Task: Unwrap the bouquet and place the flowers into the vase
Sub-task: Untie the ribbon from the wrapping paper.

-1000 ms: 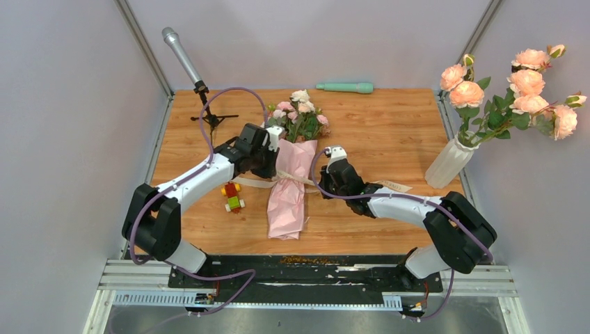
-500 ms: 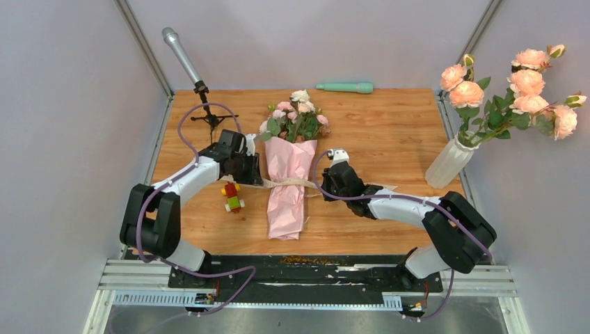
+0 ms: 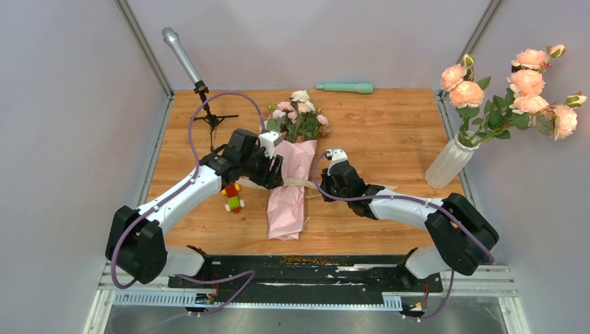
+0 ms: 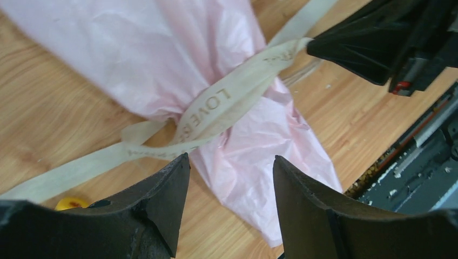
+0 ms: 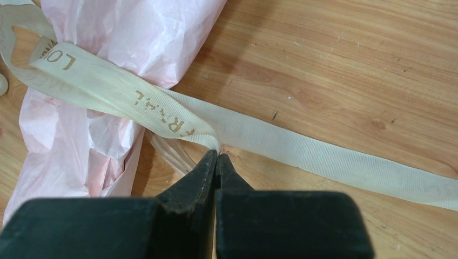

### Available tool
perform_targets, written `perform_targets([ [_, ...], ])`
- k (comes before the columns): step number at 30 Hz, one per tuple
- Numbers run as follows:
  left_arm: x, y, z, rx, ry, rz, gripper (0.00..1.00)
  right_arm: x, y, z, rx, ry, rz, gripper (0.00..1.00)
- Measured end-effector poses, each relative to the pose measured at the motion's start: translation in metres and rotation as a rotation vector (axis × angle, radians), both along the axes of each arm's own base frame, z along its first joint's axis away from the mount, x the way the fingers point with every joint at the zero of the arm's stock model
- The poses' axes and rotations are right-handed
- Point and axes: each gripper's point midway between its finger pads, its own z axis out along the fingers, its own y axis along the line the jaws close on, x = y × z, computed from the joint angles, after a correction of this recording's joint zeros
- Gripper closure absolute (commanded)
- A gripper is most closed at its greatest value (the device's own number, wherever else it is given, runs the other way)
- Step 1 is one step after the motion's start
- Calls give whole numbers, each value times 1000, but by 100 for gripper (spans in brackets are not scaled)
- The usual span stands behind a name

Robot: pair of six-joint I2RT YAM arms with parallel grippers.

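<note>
Opening from shut to partway, your left tool (image 4: pixel 231 162) has swung out sideways and come back over the bouquet (image 3: pixel 287 188). It now hangs just above the ribbon (image 4: pixel 216 105) with nothing between its fingers. Your right tool (image 5: pixel 216 156) stays pinched shut on the ribbon's other tail, right at its tips.

The ribbon is still looped around the paper (image 4: pixel 162 48) directly ahead of the left tool, so the tie looks loosened, not undone. You are likely lining up a fresh grab near the knot.

The bouquet lies flat on the worktop (image 3: pixel 389 132) between the two tools, its flowers (image 3: pixel 298 118) pointing away from them. The vase (image 3: pixel 444 165) stands well beyond the right tool, holding larger peach roses (image 3: pixel 529 82).

The ribbon is flat woven cream tape with gold lettering, limp and creased. The paper is thin, crinkled pink tissue, gathered tight at the tie and flaring below it. The worktop is smooth pale wood.
</note>
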Motion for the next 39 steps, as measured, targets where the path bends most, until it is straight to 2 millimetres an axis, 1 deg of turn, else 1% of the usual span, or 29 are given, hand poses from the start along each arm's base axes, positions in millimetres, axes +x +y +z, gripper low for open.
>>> perform_targets([
  [2,-5,-15,1,-8,-1,-58,36,-1,1,0,3,2,5,100],
  [3,-5,-18,0,-11,3,-68,36,-1,1,0,5,4,7,100],
  [7,-3,-25,-11,-9,31,-85,36,-3,3,0,12,11,20,100],
  [10,1,-31,-15,-1,42,-96,37,-4,4,0,16,14,27,100],
  [14,8,-39,-21,5,48,-115,42,-5,5,0,20,18,33,100],
  [17,8,-41,-30,19,61,-126,47,-5,5,0,22,19,33,100],
  [21,5,-44,-36,40,63,-145,49,-5,5,0,25,22,35,100],
  [25,2,-47,-38,67,45,-164,52,-4,5,1,32,23,37,100],
  [31,2,-45,-41,122,21,-162,55,-2,7,3,45,18,39,100],
  [36,2,-45,-42,148,5,-158,56,-1,6,3,49,19,39,100],
  [39,1,-45,-38,161,-19,-152,56,0,6,3,51,20,35,100],
])
